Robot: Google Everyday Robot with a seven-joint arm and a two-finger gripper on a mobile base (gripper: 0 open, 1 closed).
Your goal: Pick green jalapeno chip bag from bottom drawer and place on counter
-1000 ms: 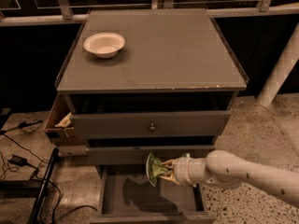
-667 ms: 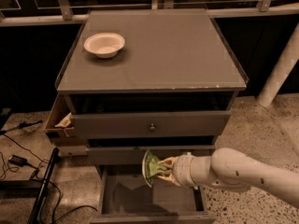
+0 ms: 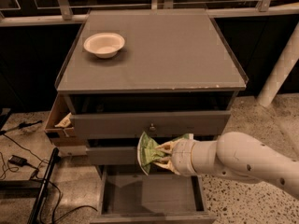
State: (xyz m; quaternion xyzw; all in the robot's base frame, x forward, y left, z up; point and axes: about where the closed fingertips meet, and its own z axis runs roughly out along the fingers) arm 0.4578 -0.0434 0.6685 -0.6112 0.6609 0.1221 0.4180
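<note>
My gripper (image 3: pixel 159 156) is shut on the green jalapeno chip bag (image 3: pixel 147 152), a crinkly green bag with a whitish edge. It holds the bag in the air in front of the middle drawer, above the open bottom drawer (image 3: pixel 149 195). The drawer's flat grey floor is bare. The white arm (image 3: pixel 243 162) comes in from the right. The counter (image 3: pixel 154 50), the cabinet's flat grey top, lies above and behind the bag, with chips along its front edge.
A white bowl (image 3: pixel 103 44) sits on the counter's back left. A cardboard box (image 3: pixel 60 122) with paper sticks out at the cabinet's left side. Cables (image 3: pixel 18 160) lie on the floor at left. A white post (image 3: pixel 280 69) stands at right.
The gripper has lifted the chip bag from just over the bottom drawer up to the level of the middle drawer front, drifting slightly left.
</note>
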